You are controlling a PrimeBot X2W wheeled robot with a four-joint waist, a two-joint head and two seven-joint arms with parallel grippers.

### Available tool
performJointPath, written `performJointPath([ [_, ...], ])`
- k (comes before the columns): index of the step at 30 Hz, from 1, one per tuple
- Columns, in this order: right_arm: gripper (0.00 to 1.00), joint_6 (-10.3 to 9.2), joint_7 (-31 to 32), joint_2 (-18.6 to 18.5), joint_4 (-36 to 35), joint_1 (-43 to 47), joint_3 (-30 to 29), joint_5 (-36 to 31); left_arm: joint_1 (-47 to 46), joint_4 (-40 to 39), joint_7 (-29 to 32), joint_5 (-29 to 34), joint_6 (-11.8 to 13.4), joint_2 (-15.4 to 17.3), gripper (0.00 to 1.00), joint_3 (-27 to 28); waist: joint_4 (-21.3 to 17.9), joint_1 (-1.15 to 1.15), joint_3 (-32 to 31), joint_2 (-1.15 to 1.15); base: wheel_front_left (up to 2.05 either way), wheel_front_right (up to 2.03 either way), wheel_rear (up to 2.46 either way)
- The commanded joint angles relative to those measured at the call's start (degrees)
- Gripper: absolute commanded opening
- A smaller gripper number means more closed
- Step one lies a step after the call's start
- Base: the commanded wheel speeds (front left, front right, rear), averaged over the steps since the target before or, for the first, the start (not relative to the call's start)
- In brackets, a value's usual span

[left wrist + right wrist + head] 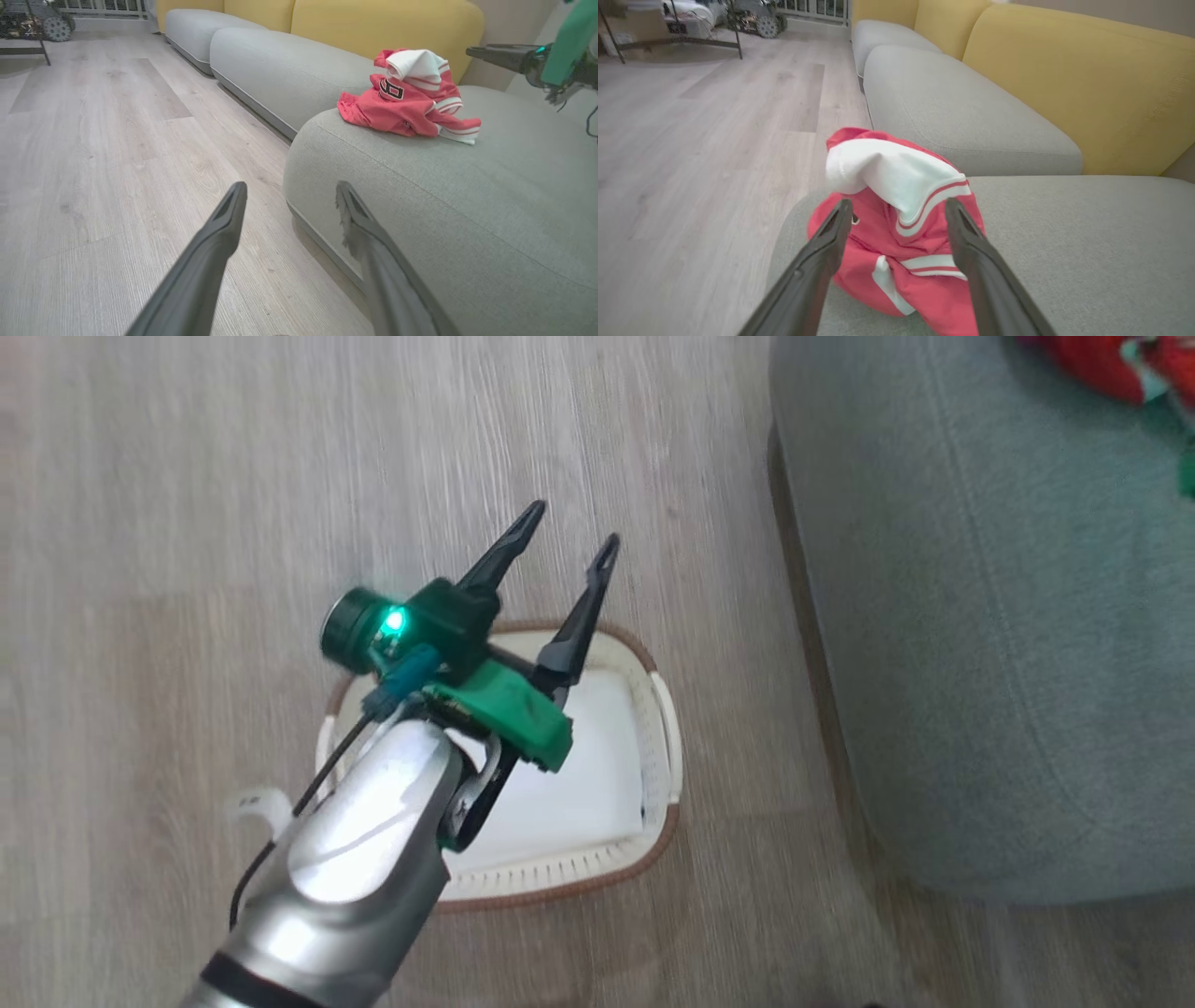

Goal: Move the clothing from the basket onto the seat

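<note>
The red clothing (pixel 1092 364) with white trim lies bunched on the grey-green seat (pixel 980 616), near its rounded edge (pixel 411 102). My right gripper (pixel 899 203) is open just behind the heap (pixel 920 280), one finger on each side of it in the right wrist view, gripping nothing. The cream basket (pixel 667 728) stands on the floor left of the seat and holds only a flat white liner (pixel 588 775). My left gripper (pixel 572 525) hovers open and empty over the basket's far rim, pointing towards the seat (pixel 467 210).
Pale wood floor (pixel 187 523) surrounds the basket. Yellow backrests (pixel 1064 84) rise behind the seat, and more grey cushions (pixel 280 70) continue along the sofa. A wheeled cart (pixel 42 23) and a metal frame stand far back. The right gripper's finger (pixel 500 53) shows above the seat.
</note>
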Motion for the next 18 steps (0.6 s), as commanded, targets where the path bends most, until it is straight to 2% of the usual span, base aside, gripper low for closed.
performJointPath([
  [1,1.00,-0.02,-0.8,0.1,-3.0,1.8,1.2,1.0,0.4,-1.9,-0.5,-0.5,0.7,0.3,1.00,2.4,1.0,0.00,-3.3,0.00,0.00,0.00,0.00],
  [9,1.00,-0.02,-0.8,3.0,-9.9,10.7,3.4,3.9,6.0,-2.9,-0.5,-1.1,2.9,-0.4,1.00,6.0,4.1,0.00,-10.1,0.00,0.00,0.00,0.00],
  [14,1.00,-0.02,-0.8,4.9,-14.1,15.0,3.5,3.1,8.9,-2.3,-0.5,-1.5,4.4,-0.4,1.00,8.1,5.7,0.00,-12.8,0.00,0.00,0.00,0.00],
  [18,1.00,-0.02,-0.8,7.8,-18.4,20.0,3.1,2.5,12.0,-2.4,-0.5,-1.6,5.6,0.3,1.00,10.4,7.2,0.00,-15.2,0.00,0.00,0.00,0.00],
])
